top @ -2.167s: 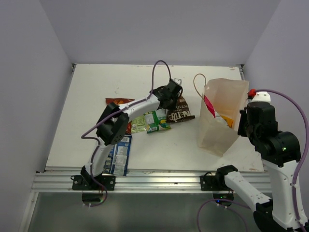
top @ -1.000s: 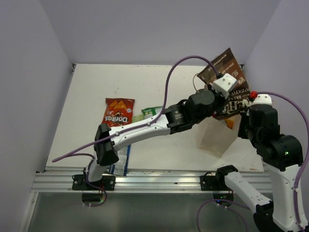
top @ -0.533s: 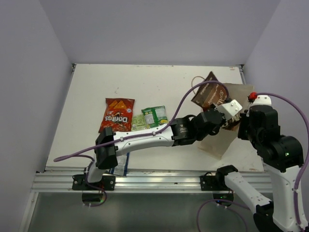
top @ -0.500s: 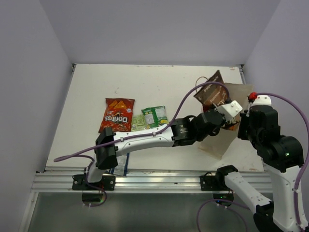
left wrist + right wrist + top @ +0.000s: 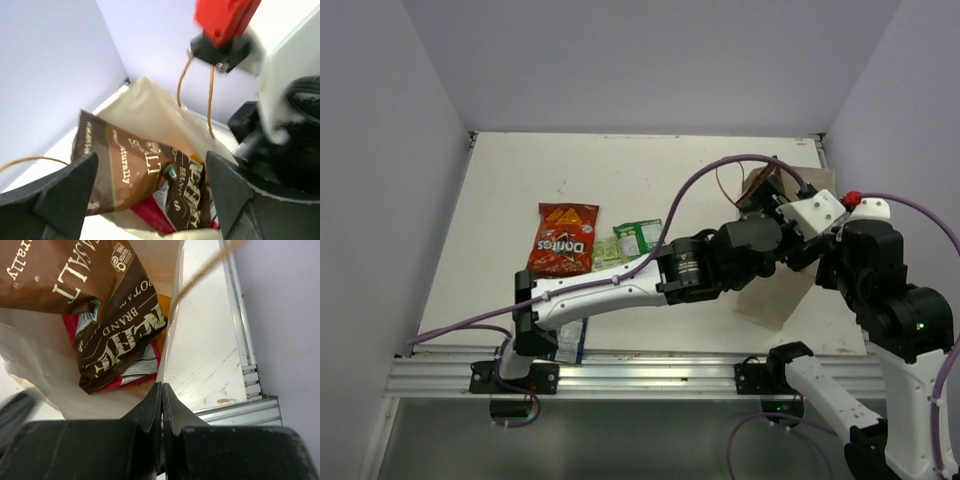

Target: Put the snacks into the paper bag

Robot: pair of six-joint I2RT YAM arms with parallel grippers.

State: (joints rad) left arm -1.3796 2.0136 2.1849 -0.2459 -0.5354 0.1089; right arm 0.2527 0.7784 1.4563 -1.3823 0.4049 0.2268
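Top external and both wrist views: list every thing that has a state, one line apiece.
paper bag: standing, mouth open
left gripper: open above its mouth
right gripper: shut on its rim
brown sea-salt packet: in the mouth, unclamped
magenta packet: inside, under the brown one
Doritos packet: flat on the table
green packet: flat on the table
blue packet: on the table, partly hidden

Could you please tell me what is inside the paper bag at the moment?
Inside the paper bag the brown sea-salt chips packet lies on top, over a magenta packet with white panels. An orange-yellow sliver shows beside them. Anything deeper is covered.
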